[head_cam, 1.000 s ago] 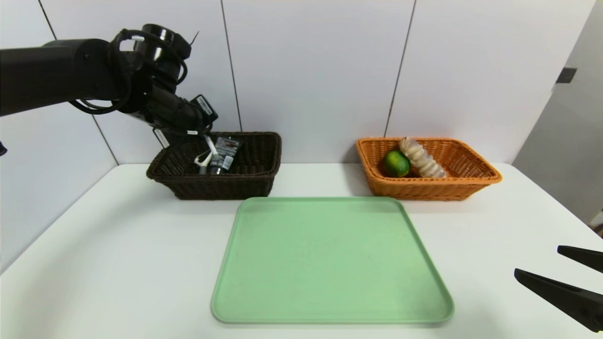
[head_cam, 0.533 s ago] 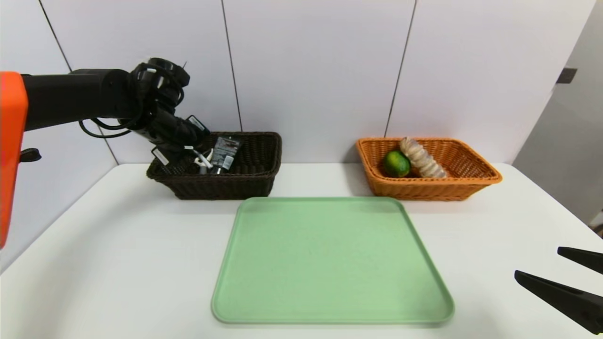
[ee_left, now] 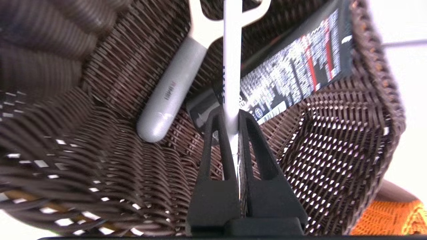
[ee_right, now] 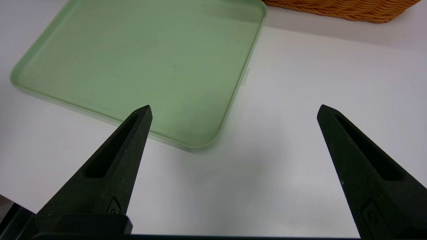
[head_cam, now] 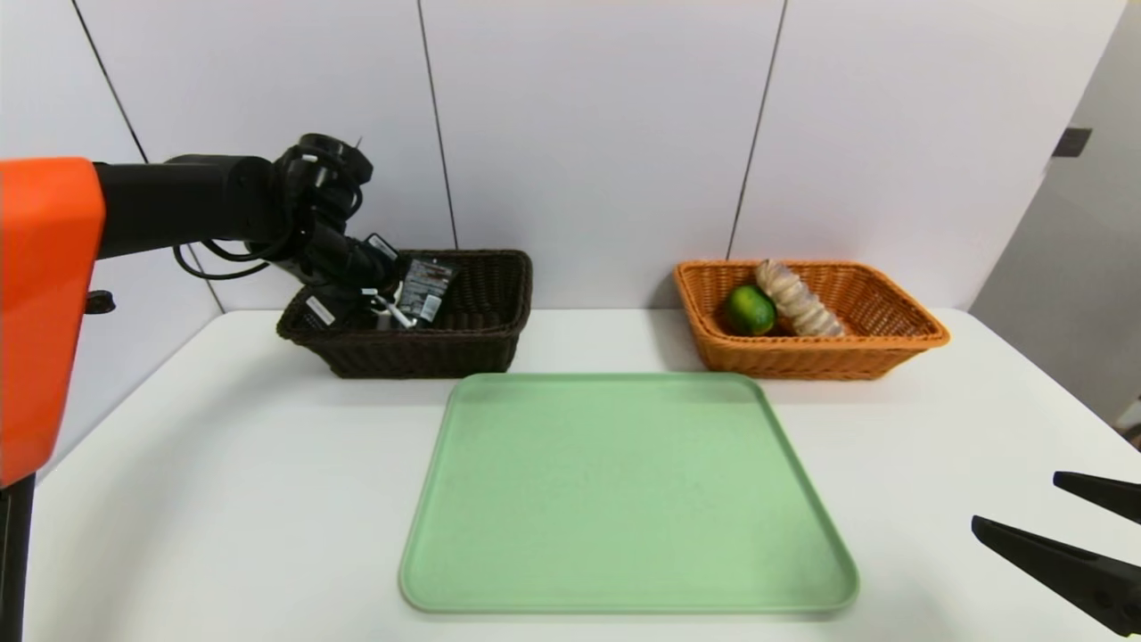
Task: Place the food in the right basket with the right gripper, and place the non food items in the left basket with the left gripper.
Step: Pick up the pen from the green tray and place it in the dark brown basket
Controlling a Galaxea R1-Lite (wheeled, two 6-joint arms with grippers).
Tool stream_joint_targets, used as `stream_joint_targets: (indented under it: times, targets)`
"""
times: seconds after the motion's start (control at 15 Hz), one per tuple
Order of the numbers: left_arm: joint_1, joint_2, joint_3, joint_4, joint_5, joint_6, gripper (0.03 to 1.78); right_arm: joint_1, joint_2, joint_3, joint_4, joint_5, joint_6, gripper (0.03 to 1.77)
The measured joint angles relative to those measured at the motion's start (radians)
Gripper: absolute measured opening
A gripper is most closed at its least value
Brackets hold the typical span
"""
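A round green lime (head_cam: 750,309) and a long net of beige garlic bulbs with purple-brown stripes (head_cam: 798,298) lie touching in the rectangular orange wicker basket (head_cam: 900,334); a white Y-shaped peeler with a grey handle (ee_left: 171,88), a black printed squeeze tube (ee_left: 293,65) and a slim white pen (ee_left: 231,63) sit in the dark brown wicker basket (head_cam: 486,343); the pen is pinched between the left gripper's (ee_left: 230,120) fingers.

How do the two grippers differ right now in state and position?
The left gripper is shut on the white pen, while the right gripper is open and holds nothing. The left gripper reaches down into the dark brown basket at the back of the table; the right gripper hovers over bare table near the green tray's corner. Both have black tapered fingers.
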Motion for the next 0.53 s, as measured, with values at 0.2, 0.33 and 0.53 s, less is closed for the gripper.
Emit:
stream_joint_targets:
  times: [0.2, 0.33, 0.53]
  targets:
    - [0.007, 0.013, 0.000, 0.000, 0.002, -0.001, 0.61, 0.000, -0.001, 0.005, 0.000, 0.000, 0.000, 1.71]
    - [0.006, 0.016, 0.000, 0.000, 0.004, 0.000, 0.87, 0.000, -0.002, 0.006, 0.000, 0.000, 0.000, 1.71]
    - [0.007, -0.001, 0.000, 0.000, 0.007, 0.009, 1.13, 0.000, -0.004, 0.006, -0.001, 0.000, 0.000, 1.71]
